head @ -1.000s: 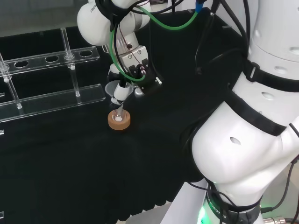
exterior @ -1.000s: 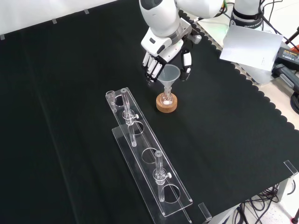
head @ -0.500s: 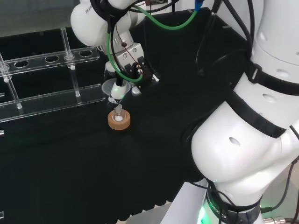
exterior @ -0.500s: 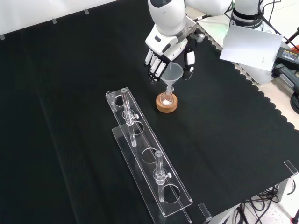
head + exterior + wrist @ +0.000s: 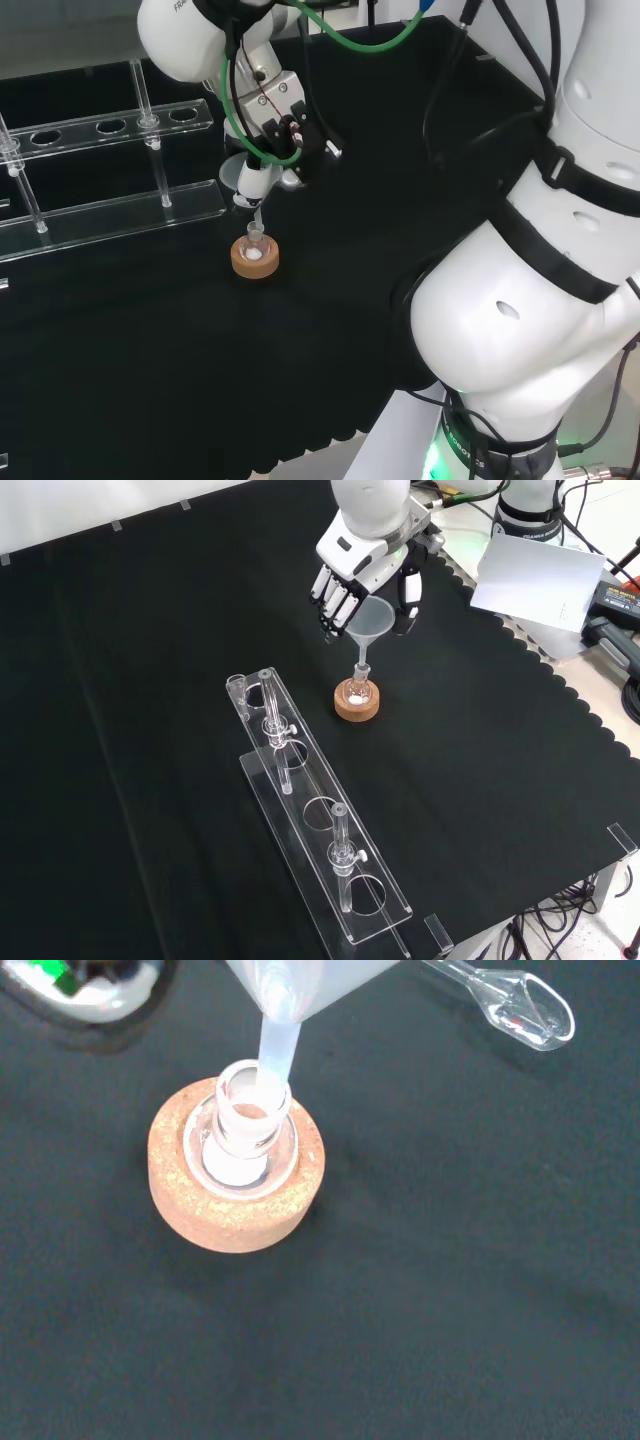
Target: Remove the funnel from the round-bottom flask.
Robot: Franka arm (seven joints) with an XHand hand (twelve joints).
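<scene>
A clear funnel (image 5: 371, 620) hangs upright in my hand (image 5: 352, 564), whose fingers and thumb are curled round its cone. Below it a small round-bottom flask (image 5: 358, 690) sits in a cork ring (image 5: 357, 709) on the black cloth. In the wrist view the funnel's stem (image 5: 276, 1048) ends right at the flask's mouth (image 5: 250, 1118); I cannot tell if the tip is still inside. In the head view the hand (image 5: 276, 132) holds the funnel (image 5: 241, 178) above the flask (image 5: 254, 244) and cork ring (image 5: 254, 263).
A long clear rack (image 5: 312, 825) with round holes stands close beside the flask, to its left in the front view, and behind it in the head view (image 5: 110, 210). The cloth's scalloped edge (image 5: 560, 695) runs at the right.
The hand has risen with the funnel. The stem has slid up through the flask's neck until its tip is at the mouth. Flask and cork ring have stayed put.
</scene>
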